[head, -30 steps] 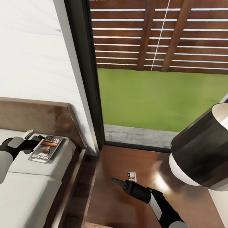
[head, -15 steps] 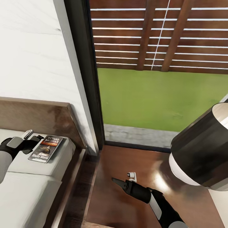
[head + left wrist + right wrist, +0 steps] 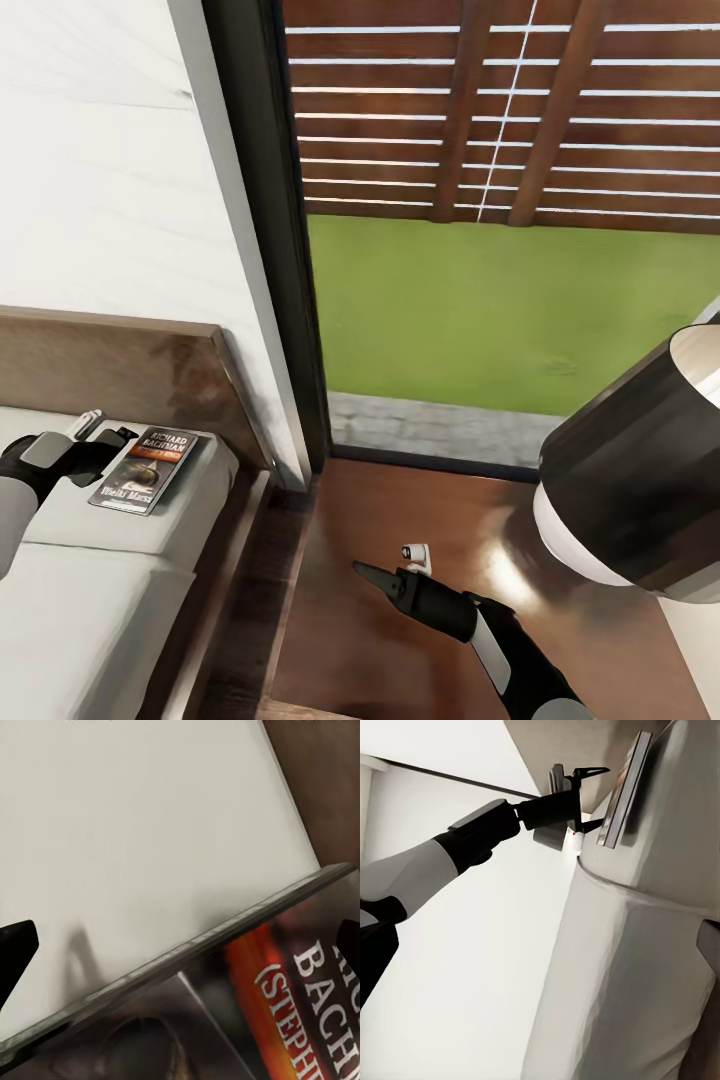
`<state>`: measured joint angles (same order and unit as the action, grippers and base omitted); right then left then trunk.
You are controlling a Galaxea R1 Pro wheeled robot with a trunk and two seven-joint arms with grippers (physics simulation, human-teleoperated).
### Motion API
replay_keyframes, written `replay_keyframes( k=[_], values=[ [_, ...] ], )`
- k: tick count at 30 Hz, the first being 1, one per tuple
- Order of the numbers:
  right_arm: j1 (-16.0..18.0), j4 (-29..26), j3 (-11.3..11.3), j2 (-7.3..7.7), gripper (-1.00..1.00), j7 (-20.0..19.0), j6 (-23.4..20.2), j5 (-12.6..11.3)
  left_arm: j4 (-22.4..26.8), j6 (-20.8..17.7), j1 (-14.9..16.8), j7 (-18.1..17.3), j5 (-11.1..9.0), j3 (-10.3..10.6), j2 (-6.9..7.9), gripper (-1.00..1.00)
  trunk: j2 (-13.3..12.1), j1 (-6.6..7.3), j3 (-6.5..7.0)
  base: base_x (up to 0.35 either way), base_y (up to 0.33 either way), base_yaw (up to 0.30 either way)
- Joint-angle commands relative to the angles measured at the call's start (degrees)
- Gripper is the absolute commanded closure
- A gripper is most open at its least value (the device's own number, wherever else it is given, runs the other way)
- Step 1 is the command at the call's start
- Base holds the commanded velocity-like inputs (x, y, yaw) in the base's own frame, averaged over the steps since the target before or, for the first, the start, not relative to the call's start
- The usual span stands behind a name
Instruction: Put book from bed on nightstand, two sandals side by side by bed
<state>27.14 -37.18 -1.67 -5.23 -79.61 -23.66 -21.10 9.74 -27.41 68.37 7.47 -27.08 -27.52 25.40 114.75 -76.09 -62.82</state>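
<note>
book (image 3: 146,469): is lying on the bed (image 3: 110,590), near the headboard.
left tool (image 3: 118,437): jaws apart, being lined up on the book's edge.
right tool (image 3: 368,574): jaws apart, empty.
risk: thin paperback probably being shoved along the mattress rather than pinched.

Bed (image 3: 90,600): grey mattress, brown headboard. Book (image 3: 145,469) flat on mattress near headboard corner, cover up. Nightstand (image 3: 400,660) beside bed.

light: bright, even daylight | glare: sheen on nightstand (image 3: 500,570) top | shadows: soft | blur: left wrist close-up
</note>
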Motion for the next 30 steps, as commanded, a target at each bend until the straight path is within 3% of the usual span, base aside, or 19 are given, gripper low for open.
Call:
replay_keyframes(
  k=[1,30],
  values=[
    [0.02,0.0,-0.17,-0.04,-1.0,-0.2,-0.6,0.01,0.11,-0.28,0.01,0.44,-0.61,0.01,0.0,-1.0,0.02,0.01,-0.04,0.0,0.0,0.0],
    [0.02,0.0,-0.26,0.13,-1.0,-0.2,-0.83,0.26,0.11,-0.28,0.01,0.44,-0.66,0.1,0.0,-1.0,0.02,0.01,-0.04,0.0,0.0,0.0]
  ],
)
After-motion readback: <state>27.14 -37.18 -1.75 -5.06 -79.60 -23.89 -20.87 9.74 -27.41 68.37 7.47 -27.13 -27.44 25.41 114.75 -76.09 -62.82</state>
